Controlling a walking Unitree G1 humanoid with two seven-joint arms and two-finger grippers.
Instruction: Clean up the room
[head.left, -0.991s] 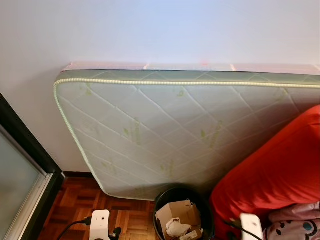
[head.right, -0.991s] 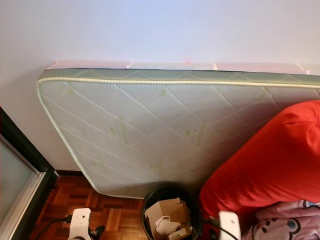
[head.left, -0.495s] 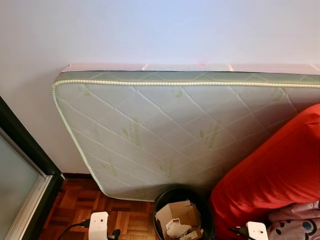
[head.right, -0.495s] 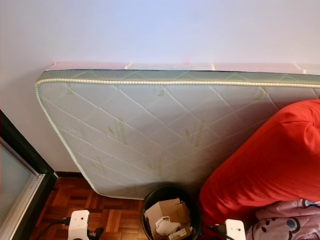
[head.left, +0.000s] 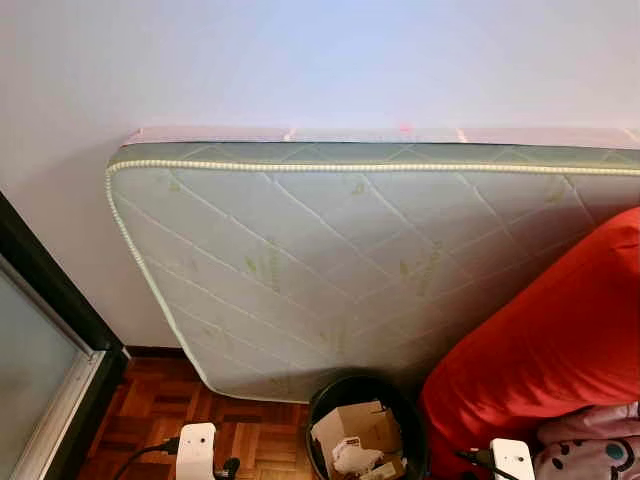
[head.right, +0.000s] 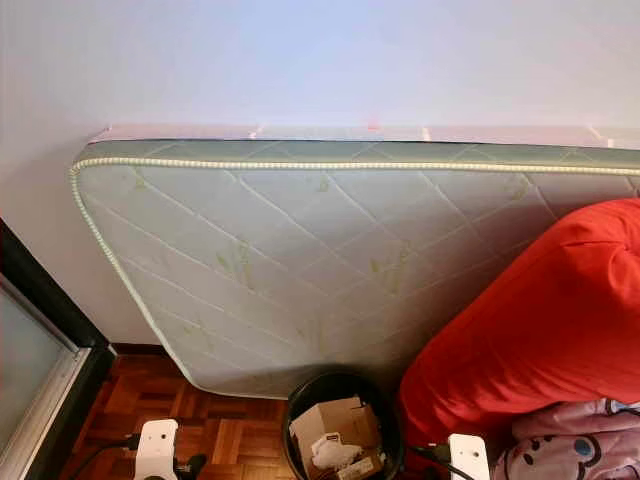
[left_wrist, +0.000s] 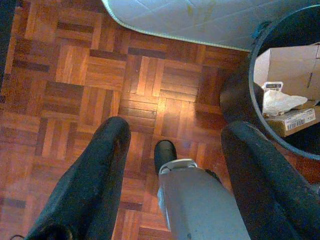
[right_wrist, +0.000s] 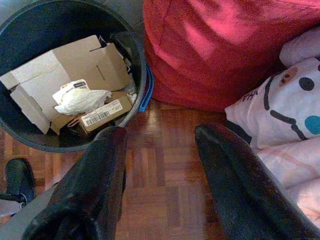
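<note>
**Observer:** Where are you standing, and what are the tools doing?

**Operator:** I'm facing a mattress (head.left: 330, 260) propped against the wall. A black bin (right_wrist: 30, 142) sits on the parquet floor (left_wrist: 75, 75) below it, holding cardboard (right_wrist: 85, 62), a crumpled white wrapper (right_wrist: 82, 100) and a barcoded box (right_wrist: 102, 114). My left tool (left_wrist: 172, 165) hangs released over bare floor just beside the bin, carrying nothing. My right tool (right_wrist: 160, 170) is spread too, empty, between the bin and a red cushion (right_wrist: 215, 45).

**Observer:** What worries you?

**Operator:** The bin is close to both arms. If I swing either one inward, I judge a finger could clip the rim and tip it, spilling the rubbish.

**Observer:** Do the wrist cameras add anything?

**Operator:** Yes. The right wrist shows a white patterned fabric (right_wrist: 280, 115) lying against the cushion up close; the head cameras catch just its corner. The head cameras give me the mattress's lean against the wall.
</note>
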